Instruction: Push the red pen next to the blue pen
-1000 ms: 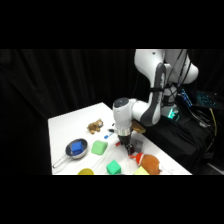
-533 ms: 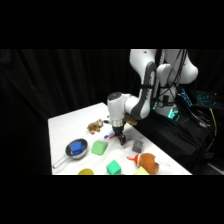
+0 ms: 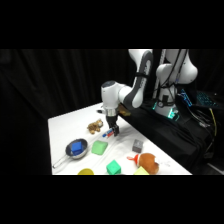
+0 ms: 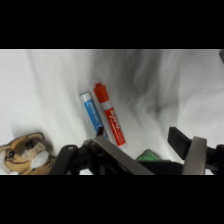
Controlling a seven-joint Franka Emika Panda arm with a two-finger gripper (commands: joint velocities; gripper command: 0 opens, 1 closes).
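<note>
Wrist view: red pen [image 4: 111, 121] beside blue pen [image 4: 93, 113].

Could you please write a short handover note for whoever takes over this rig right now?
Hand: low over the table's middle, right by the pens, holding nothing; fingers look spread in the wrist view.
Red pen and blue pen: lying side by side, roughly parallel, with at most a thin gap.
Done: the push looks complete.
Left: lift the hand clear without nudging either pen.
</note>
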